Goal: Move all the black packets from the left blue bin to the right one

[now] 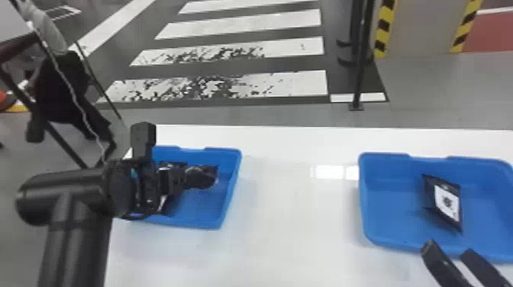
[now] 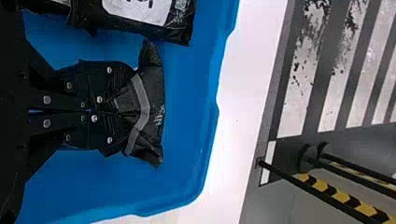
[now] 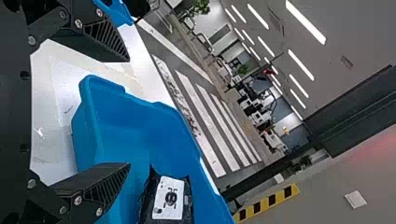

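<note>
We have a black packet (image 2: 154, 102) clamped between our left end effector's (image 1: 191, 178) fingers, up near the rim of the left blue bin (image 1: 206, 210); a labelled packet (image 2: 140, 18) lies just beside them. That arm (image 1: 76, 236) bends sharply inward. Our right end effector (image 1: 447, 249) hovers, fingers apart, near the right blue bin (image 1: 389, 173); one packet (image 1: 446, 202) lies inside, beyond the fingertips.
</note>
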Robot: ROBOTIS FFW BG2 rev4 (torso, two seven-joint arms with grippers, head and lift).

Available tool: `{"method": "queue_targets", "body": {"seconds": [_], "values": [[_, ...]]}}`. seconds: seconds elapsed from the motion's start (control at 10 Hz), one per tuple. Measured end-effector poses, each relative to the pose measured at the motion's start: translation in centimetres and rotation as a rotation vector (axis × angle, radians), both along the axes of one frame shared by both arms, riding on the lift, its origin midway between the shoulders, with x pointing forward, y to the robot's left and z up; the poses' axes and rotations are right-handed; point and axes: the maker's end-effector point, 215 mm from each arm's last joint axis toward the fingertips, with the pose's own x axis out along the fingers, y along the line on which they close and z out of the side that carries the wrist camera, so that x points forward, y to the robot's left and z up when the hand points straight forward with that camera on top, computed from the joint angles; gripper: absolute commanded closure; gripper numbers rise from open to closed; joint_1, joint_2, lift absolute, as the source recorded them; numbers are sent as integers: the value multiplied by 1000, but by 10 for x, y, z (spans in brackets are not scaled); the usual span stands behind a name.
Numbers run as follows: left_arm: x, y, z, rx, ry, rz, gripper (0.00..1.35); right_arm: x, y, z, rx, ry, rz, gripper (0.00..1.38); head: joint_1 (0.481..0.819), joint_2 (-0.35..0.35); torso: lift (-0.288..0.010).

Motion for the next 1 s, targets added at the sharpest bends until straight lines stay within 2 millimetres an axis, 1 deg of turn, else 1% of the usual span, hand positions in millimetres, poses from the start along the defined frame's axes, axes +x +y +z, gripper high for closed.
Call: {"method": "queue_targets", "body": {"seconds": [0.1,0.2,0.4,0.6,0.8,1.0], "values": [[-8,-5,13,-5,-36,-17,1204,2,2,4,3,-10,7,246,695,208,-145],[-16,-20,24,-24,-75,-55,1204,3,7,10,10,-23,25,246,695,204,-145],[-30,-71,47,-74,-156,-172,1204,6,32,23,34,-44,129,246,695,169,-145],[-43,-129,67,-134,-223,-300,1204,14,58,34,53,-61,240,246,695,136,-145],[-53,-191,78,-224,-256,-430,1204,25,75,36,61,-62,315,246,695,70,-145],[-70,-242,82,-307,-254,-534,1204,39,86,43,64,-80,349,246,695,14,-145]]}}
